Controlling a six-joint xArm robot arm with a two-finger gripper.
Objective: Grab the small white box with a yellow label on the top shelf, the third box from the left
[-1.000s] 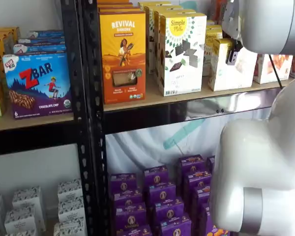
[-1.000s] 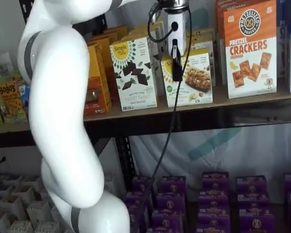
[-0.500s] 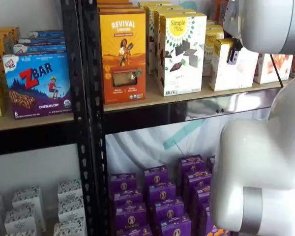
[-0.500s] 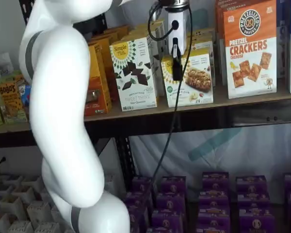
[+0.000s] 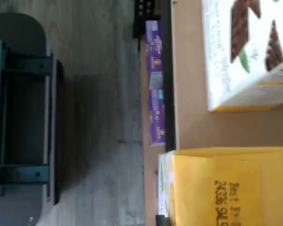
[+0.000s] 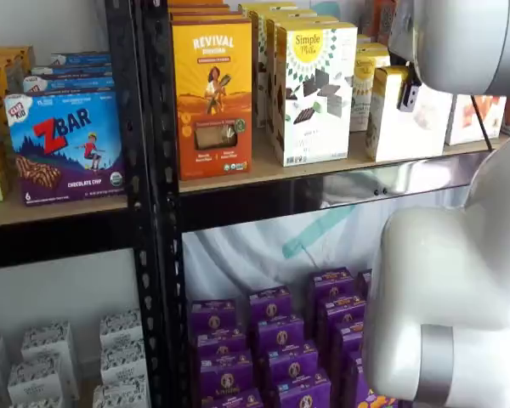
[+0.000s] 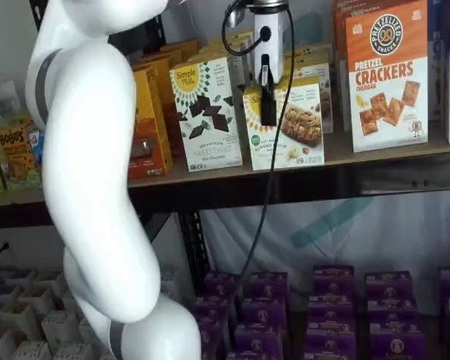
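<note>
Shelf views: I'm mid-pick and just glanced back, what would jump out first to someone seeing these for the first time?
The big white arm fills the foreground in both shelf views. Its gripper hangs from above, shut on the small white box near the front edge of the top shelf. That box stands between a taller white Simple Mills box and an orange pretzel crackers box; purple boxes crowd the tier below.
</note>
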